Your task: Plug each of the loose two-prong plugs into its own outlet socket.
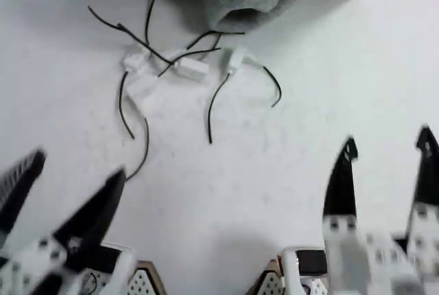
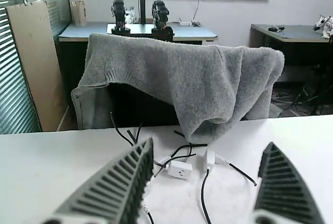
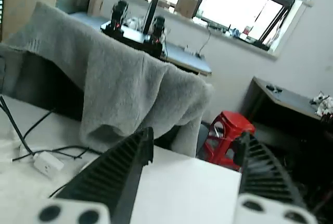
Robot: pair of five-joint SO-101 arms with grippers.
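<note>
My left fingers (image 1: 96, 206) and right fingers (image 1: 341, 182) stand apart, empty. Plugs (image 1: 235, 60) judged light, rigid; wires (image 1: 210, 113) limp: grip the bodies.

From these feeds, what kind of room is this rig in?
Likely a robotics lab or workshop office: a second pair of arms stands on a desk under the windows, and a red stool sits on the floor behind the table.
</note>
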